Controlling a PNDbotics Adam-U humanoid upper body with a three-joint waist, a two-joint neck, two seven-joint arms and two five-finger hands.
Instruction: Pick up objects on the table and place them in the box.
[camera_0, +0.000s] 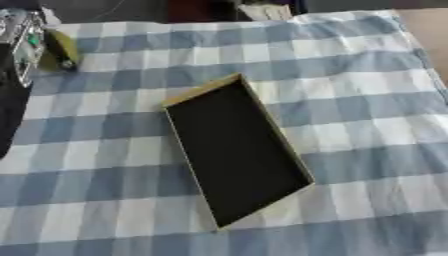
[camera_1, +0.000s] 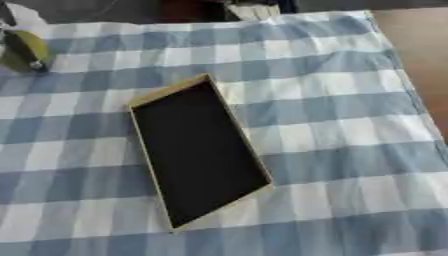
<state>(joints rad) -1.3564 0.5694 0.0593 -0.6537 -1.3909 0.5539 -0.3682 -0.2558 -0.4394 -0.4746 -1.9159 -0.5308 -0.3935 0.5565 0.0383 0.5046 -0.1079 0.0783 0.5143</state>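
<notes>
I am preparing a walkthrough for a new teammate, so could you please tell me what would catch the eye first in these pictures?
The long shallow box with a black inside and tan rim lies slantwise in the middle of the blue-and-white checked tablecloth. At the far left, a yellow-green object sits beside the robot's left hand, whose grip on it cannot be made out.

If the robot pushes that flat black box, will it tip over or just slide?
Probably slide: the box is low and wide, lying flat, so tipping seems unlikely. It looks empty, so likely light. The checked cloth under it might bunch up as it moves.
</notes>
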